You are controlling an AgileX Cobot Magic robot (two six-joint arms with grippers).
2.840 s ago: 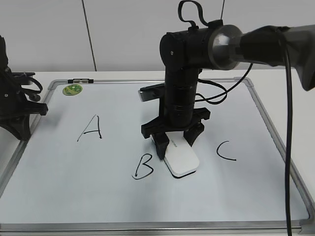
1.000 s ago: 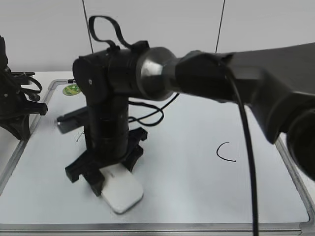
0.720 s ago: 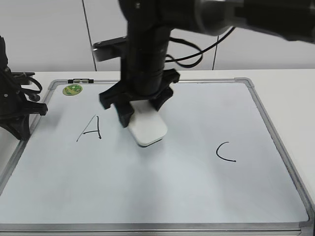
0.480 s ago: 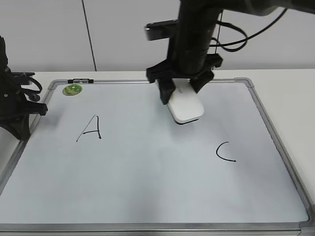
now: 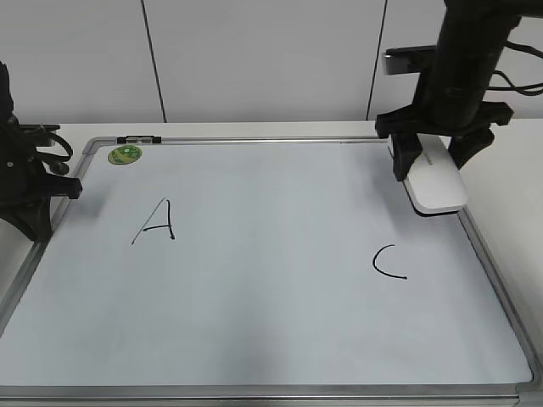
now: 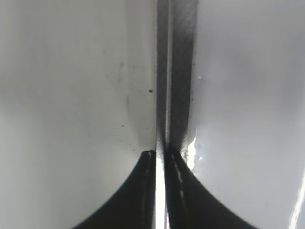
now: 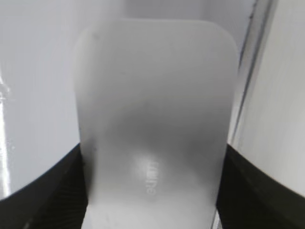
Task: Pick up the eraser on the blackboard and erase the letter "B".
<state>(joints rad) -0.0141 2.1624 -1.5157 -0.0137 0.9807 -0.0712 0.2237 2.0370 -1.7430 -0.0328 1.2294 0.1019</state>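
Eraser point(image 5: 437, 186) sits pinched between the 2 fingers of the right tool point(image 5: 439, 158), near the right edge of the blackboard point(image 5: 271, 280), beside its upper right corner; whether it touches the surface or hangs just above it cannot be told. In the right wrist view the eraser point(image 7: 155, 129) fills the middle, white with faint grey lettering, a dark finger point(image 7: 47, 191) against each long side, and the board's frame runs just to its right. On the board only 2 black letters show: an "A" point(image 5: 155, 222) on the left and a "C" point(image 5: 389, 261) on the right, with bare white between them. A green sticker point(image 5: 124, 154) lies at the upper left corner. The left tool point(image 6: 159, 191) rests at the board's left edge, its fingers pressed together over the metal frame point(image 6: 164, 71), holding nothing.
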